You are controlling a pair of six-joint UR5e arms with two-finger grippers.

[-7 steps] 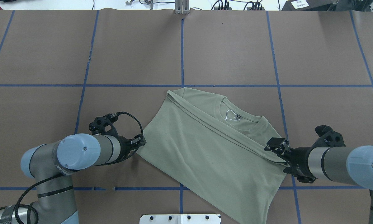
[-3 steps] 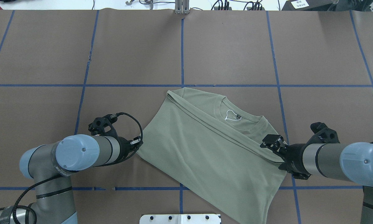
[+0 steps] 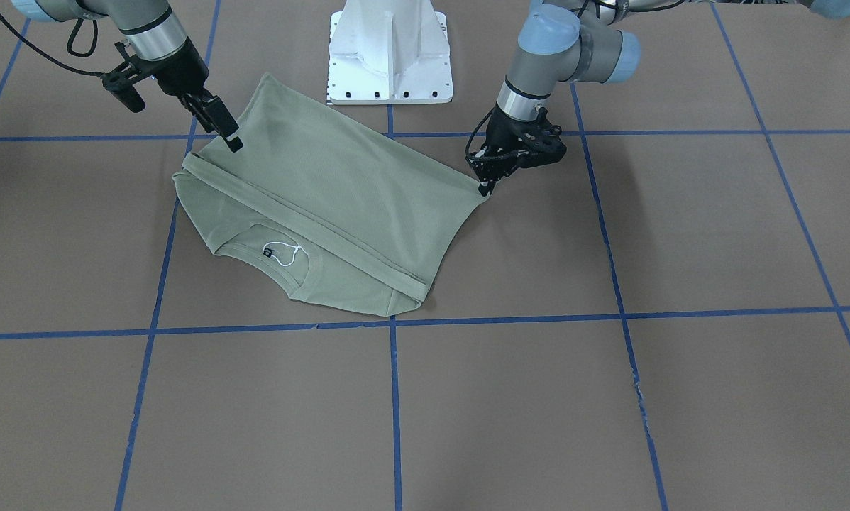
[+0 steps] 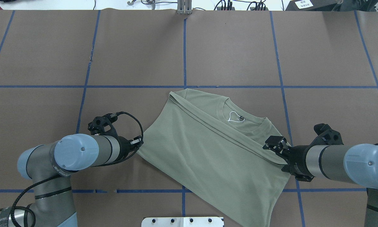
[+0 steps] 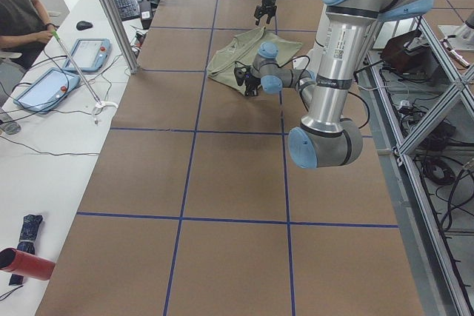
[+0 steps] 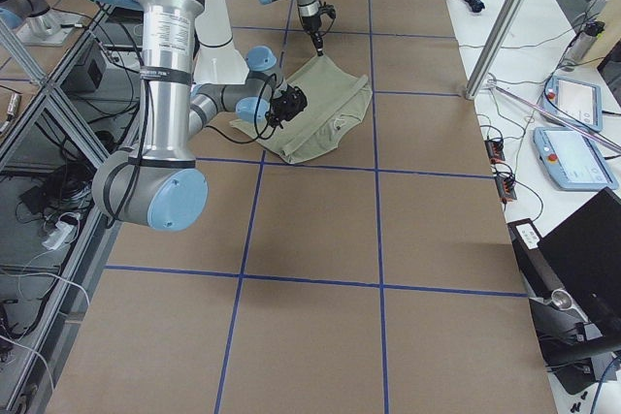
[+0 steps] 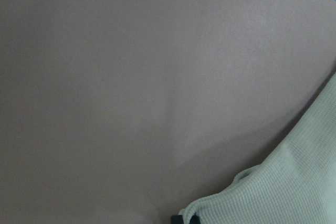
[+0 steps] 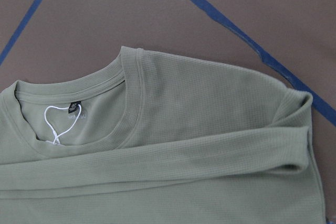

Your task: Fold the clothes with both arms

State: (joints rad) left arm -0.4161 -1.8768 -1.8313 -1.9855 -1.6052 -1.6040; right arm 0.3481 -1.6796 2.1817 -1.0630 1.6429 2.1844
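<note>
The shirt (image 4: 214, 151) lies flat on the brown bench (image 4: 239, 47), on the robot's side of it and askew to the blue tape lines (image 4: 184, 56). Its neck (image 4: 239, 118) points away from the robot, and the black label (image 8: 74, 106) and white loop string (image 8: 52, 124) show inside it. A sleeve (image 8: 157, 166) is folded across the chest as 1 long band just below the neck. The band runs from the far left shoulder to the right shoulder, where its folded end shows in the right wrist view. One hem corner lies near the white base (image 3: 389, 50).

The left fingers (image 3: 485, 186) sit low at the shirt's left corner, which is drawn out to a point. In the left wrist view the knit corner runs down into a dark fingertip at the bottom edge, so these fingers appear clamped on the corner.

The right fingers (image 4: 272, 143) are over the right shoulder, by the end of the folded sleeve. They are wide apart. The cloth under them lies flat.

The 2 arms reach in from opposite sides of the shirt. In the exterior left view a person (image 5: 18, 5) sits at a side desk.
</note>
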